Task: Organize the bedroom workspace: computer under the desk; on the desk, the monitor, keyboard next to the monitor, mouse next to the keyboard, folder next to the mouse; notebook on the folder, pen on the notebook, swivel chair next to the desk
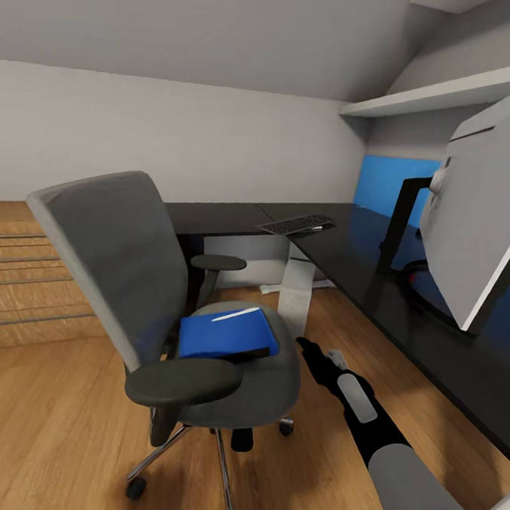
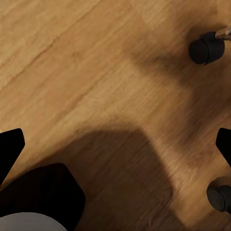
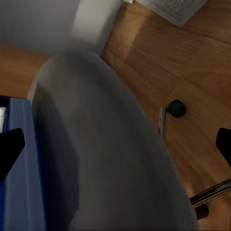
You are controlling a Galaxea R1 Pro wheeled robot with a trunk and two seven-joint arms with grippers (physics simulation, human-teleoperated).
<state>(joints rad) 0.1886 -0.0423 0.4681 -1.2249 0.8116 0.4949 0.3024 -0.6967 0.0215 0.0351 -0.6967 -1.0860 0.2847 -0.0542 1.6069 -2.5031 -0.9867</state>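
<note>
The grey swivel chair (image 1: 125, 277) stands on the wood floor, a short gap from the black desk (image 1: 361, 254). On its seat lies the blue folder (image 1: 226, 334), with a thin white pen (image 1: 235, 314) on top and a dark flat edge under its near side. The keyboard (image 1: 296, 225) rests at the desk's corner. The monitor (image 1: 483, 224) stands on the desk, its grey back toward me. My right gripper (image 1: 307, 346) hovers open beside the seat's right edge, with the seat (image 3: 110, 159) and the folder (image 3: 21, 173) below it. My left gripper (image 2: 115, 144) hangs open over the floor.
A white desk leg (image 1: 297, 288) stands just beyond the chair, with a pale flat thing (image 1: 272, 288) on the floor beside it. Chair castors (image 2: 206, 48) sit close to the left gripper. A blue back panel (image 1: 388, 184) and a white wall shelf (image 1: 446, 91) lie behind the desk.
</note>
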